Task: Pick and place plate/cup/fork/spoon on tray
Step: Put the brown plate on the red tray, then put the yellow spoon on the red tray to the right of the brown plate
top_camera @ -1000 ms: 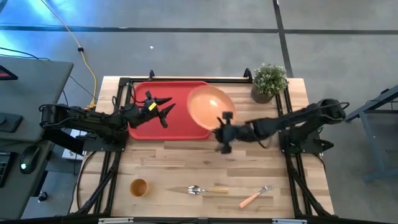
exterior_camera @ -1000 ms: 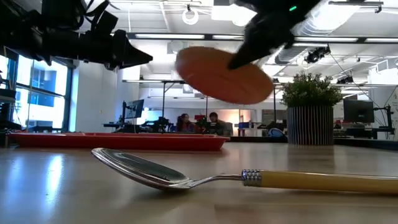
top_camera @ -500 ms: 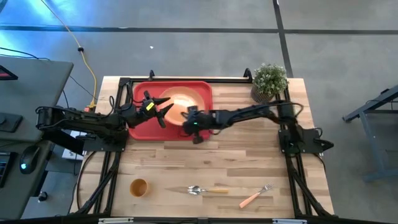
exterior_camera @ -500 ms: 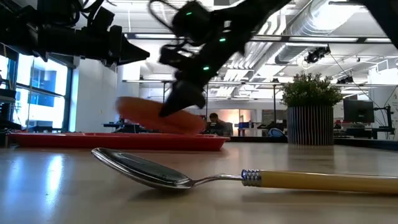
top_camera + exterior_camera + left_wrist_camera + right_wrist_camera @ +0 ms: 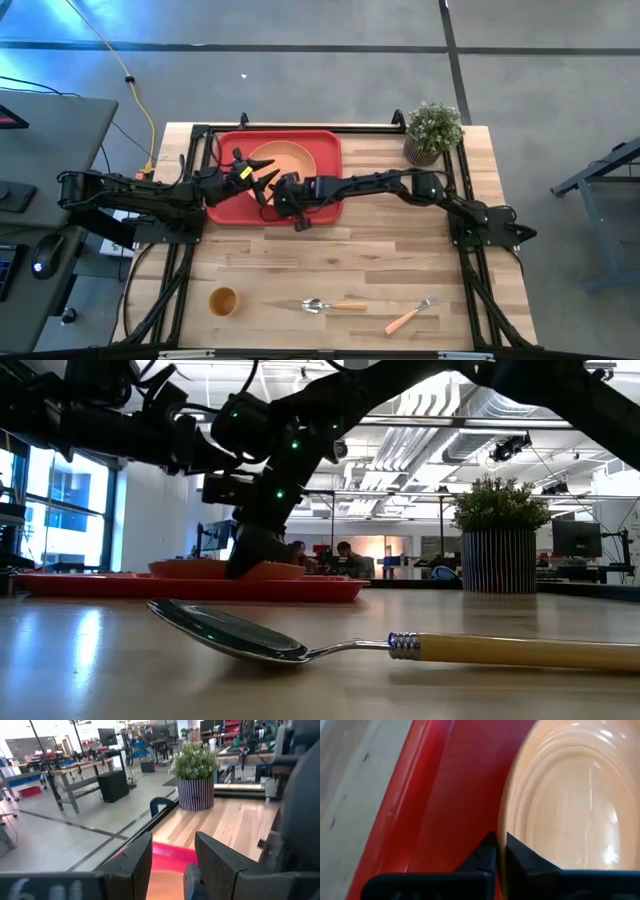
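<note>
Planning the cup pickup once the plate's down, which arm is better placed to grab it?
Probably left. The cup sits at the table's front-left corner, on the left gripper's side, and that gripper hangs open over the tray. The right gripper is pinching the plate.

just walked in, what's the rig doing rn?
Table-setting run. The right claw is pinched on the rim of the plate, which sits down on the tray. The left claw hovers open over the tray, holding nothing. The cup, spoon and fork lie on the table near its front edge, not yet picked up.
</note>
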Controlling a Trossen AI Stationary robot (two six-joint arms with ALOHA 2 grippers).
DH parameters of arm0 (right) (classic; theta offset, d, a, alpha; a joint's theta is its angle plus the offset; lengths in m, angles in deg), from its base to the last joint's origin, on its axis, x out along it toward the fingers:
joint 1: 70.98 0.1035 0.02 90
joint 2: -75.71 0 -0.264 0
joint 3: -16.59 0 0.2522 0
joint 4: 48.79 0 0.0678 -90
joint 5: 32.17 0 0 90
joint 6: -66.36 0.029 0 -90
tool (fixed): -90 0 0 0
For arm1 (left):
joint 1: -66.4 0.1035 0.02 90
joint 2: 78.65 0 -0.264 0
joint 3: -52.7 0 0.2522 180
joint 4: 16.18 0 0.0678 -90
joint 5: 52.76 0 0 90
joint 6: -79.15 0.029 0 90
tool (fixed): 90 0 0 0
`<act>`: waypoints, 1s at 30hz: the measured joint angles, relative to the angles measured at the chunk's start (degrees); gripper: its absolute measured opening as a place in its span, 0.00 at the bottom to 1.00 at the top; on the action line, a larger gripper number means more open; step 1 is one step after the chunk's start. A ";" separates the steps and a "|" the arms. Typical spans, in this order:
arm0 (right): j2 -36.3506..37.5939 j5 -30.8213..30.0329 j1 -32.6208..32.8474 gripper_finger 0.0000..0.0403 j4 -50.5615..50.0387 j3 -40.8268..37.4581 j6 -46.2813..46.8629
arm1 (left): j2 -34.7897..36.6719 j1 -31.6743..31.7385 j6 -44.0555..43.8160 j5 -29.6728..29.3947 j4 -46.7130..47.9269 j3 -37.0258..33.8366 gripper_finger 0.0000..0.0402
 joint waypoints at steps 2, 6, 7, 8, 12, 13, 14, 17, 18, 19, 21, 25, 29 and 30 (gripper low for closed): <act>-0.02 0.45 -0.02 0.05 -0.16 0.00 0.63 | 0.00 -0.12 -0.74 -0.52 1.80 0.00 0.35; 0.69 0.17 -0.02 0.14 -1.17 -0.02 6.00 | 0.00 -0.12 -2.47 -2.00 5.89 0.00 0.35; 1.14 -0.39 -0.02 0.16 -1.63 -0.02 7.67 | 0.00 -0.12 -3.01 -2.88 6.90 0.00 0.35; 1.72 -0.91 -0.02 0.19 -2.37 -0.02 9.11 | 0.00 -0.12 -3.71 -3.84 7.68 0.00 0.35; 2.99 -1.25 -0.07 0.28 -2.31 -0.02 11.88 | -0.02 -0.10 -5.18 -7.07 9.28 0.00 0.35; 3.31 -1.13 -0.09 0.29 -2.04 -0.02 12.08 | -0.02 -0.10 -5.37 -7.42 9.24 0.00 0.35; 3.63 -1.15 -0.11 0.31 -2.03 -0.02 12.51 | -0.02 -0.12 -5.41 -7.59 9.33 0.00 0.35; 5.64 -1.07 -0.11 0.34 -4.95 -0.02 14.91 | -0.02 -0.11 -5.41 -7.78 10.54 0.00 0.35; 6.66 -0.95 -0.11 0.35 -6.17 -0.02 15.74 | -0.03 -0.12 -5.41 -8.19 11.50 0.00 0.35; 7.74 -0.76 0.00 0.35 -7.95 -0.02 16.56 | -0.04 -0.11 -5.41 -8.95 12.51 0.00 0.35; 10.09 -0.47 0.04 0.35 -10.48 -0.43 17.90 | -0.04 -0.06 -5.43 -11.18 13.76 0.00 0.35; 15.67 -0.71 -0.04 0.35 -11.69 -4.98 19.38 | -0.04 -0.06 -5.42 -13.79 14.00 0.00 0.35; 22.54 -0.70 -0.52 0.35 -11.41 -16.76 24.86 | -0.04 -0.06 -5.43 -12.89 13.98 0.00 0.35; 24.45 -0.68 -0.51 0.35 -10.73 -20.40 27.23 | -0.04 -0.06 -5.41 -12.15 13.91 0.00 0.35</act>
